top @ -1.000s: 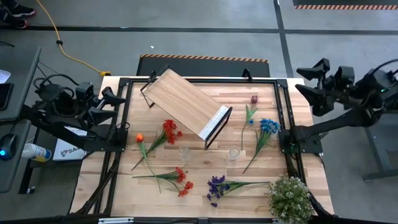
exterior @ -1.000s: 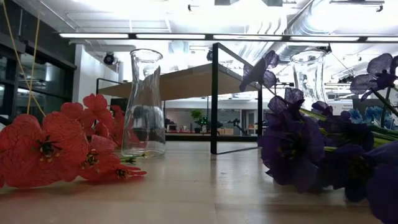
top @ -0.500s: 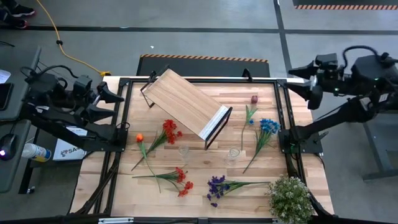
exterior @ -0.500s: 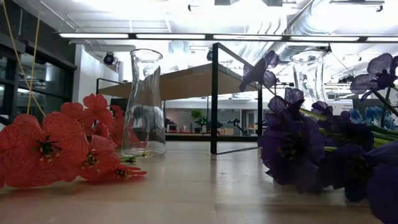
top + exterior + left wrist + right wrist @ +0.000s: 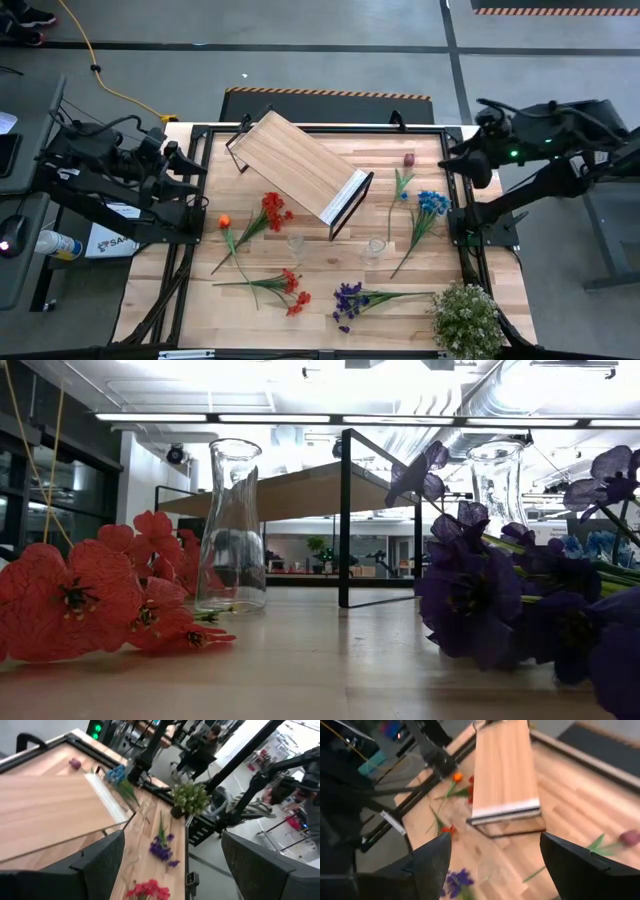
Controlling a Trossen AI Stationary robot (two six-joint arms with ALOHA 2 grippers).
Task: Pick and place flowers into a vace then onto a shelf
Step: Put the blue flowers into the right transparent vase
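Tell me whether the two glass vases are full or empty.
Empty. Both vases stand upright with no stems inside; the flowers lie on the table.

Robotics lab: exposed ceiling ducts (image 5: 480,400), concrete floor (image 5: 330,60).

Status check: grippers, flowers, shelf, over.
Left gripper open at the table's left edge, right gripper open at its right edge, both empty. Flowers all flat on the table, both vases empty. Shelf bare. Nothing in the way.
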